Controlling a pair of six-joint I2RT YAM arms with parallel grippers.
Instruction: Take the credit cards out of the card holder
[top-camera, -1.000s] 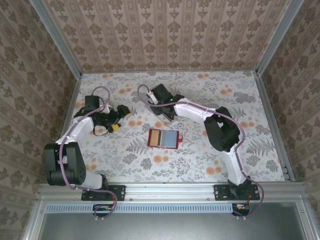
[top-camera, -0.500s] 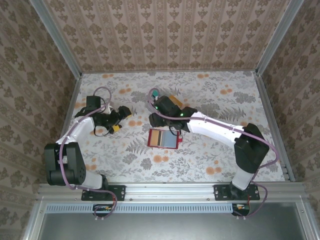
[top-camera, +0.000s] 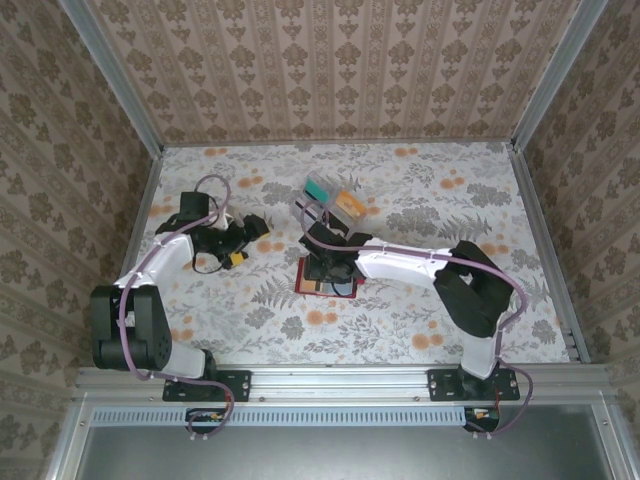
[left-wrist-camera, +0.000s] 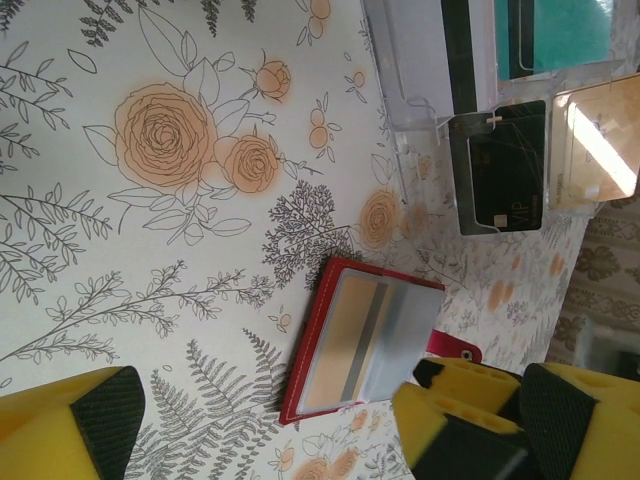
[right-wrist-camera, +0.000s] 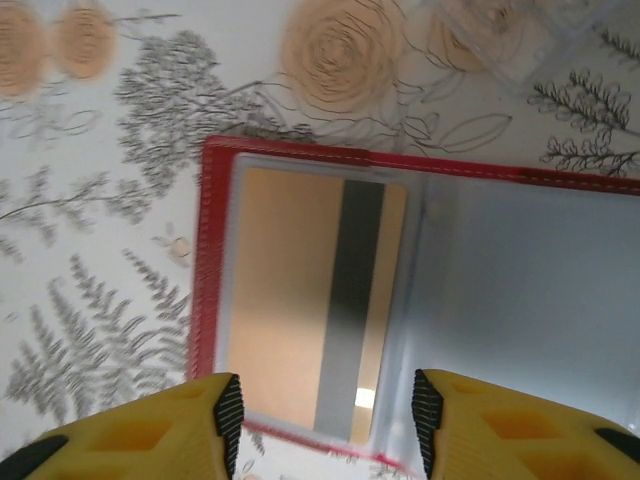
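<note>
Swung down, right claw (right-wrist-camera: 330, 400) hovers half-parted over the card holder (right-wrist-camera: 500, 290), gripping nothing; left claw (left-wrist-camera: 265, 425) gapes wide.

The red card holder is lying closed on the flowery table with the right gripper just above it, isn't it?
Not quite. The card holder is lying open, not closed. The right wrist view shows its inside, with a credit card in one pocket. The rest is right: the right gripper is just above it.

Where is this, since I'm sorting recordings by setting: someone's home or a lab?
Likely a lab test cell: wallpapered panels in aluminium framing box in a floral table; the left arm and right arm are bolted to a near-edge rail.
</note>
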